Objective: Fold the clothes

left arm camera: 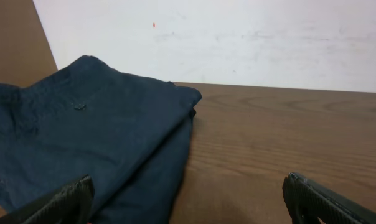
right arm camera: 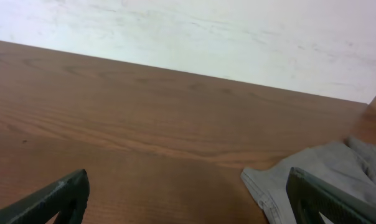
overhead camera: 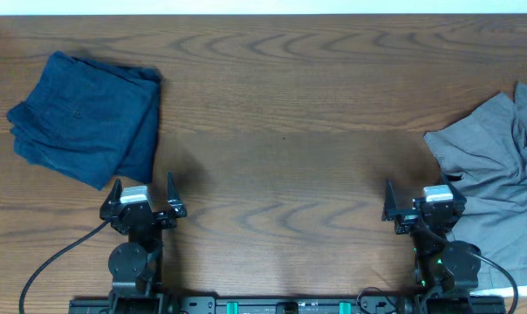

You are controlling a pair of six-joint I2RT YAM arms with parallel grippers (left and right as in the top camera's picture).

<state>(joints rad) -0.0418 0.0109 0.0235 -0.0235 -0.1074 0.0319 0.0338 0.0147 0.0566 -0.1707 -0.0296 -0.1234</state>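
Two dark fingers (right arm camera: 48, 199) of the right gripper (overhead camera: 420, 185) frame the bottom of its wrist view, set far apart with mostly wood and an edge of the grey shorts between them. The left gripper (overhead camera: 143, 180) stands the same way, wide and holding nothing. Both sit at the near edge of the table (overhead camera: 281, 131).

The grey shorts (overhead camera: 495, 166) lie crumpled at the right side of the table, just beside the right gripper. They are partly cut off by the edge of the overhead view (so I cannot tell how the legs are laid). At the far left rests a folded navy garment (overhead camera: 85, 118), near the left gripper; I judge it is not part of the work now.

Folding has not yet begun, as I read it – the step in hand is the first reach. The next move calls for the right gripper to go to the nearest hem of the shorts, close on the cloth, and pull it toward the middle of the table. There the left gripper can help to spread it flat before any fold
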